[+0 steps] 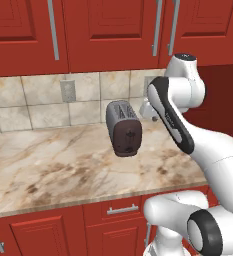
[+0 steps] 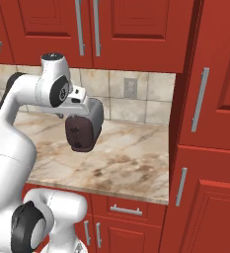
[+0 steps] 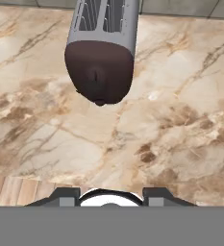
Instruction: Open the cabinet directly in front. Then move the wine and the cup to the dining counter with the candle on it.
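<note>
The red upper cabinet [image 1: 113,30] hangs above the worktop with its panelled doors shut; silver bar handles [image 1: 157,27] run down their edges, and it also appears in the right base view [image 2: 131,29]. The wine and the cup are hidden. The dining counter and the candle are out of view. My gripper [image 3: 112,197] points down at the marbled worktop [image 3: 171,125]. Its two dark fingertips [image 3: 65,195] stand apart, and nothing is between them. It hovers near the worktop's front edge, short of the toaster.
A grey and brown toaster [image 1: 124,129] stands on the worktop [image 1: 48,160] under the upper cabinet, close to my arm's wrist [image 2: 79,96]. A wall outlet [image 1: 68,91] sits in the beige tiles. A tall red cabinet [image 2: 210,123] closes off the right. Low red drawers [image 1: 120,210] run below.
</note>
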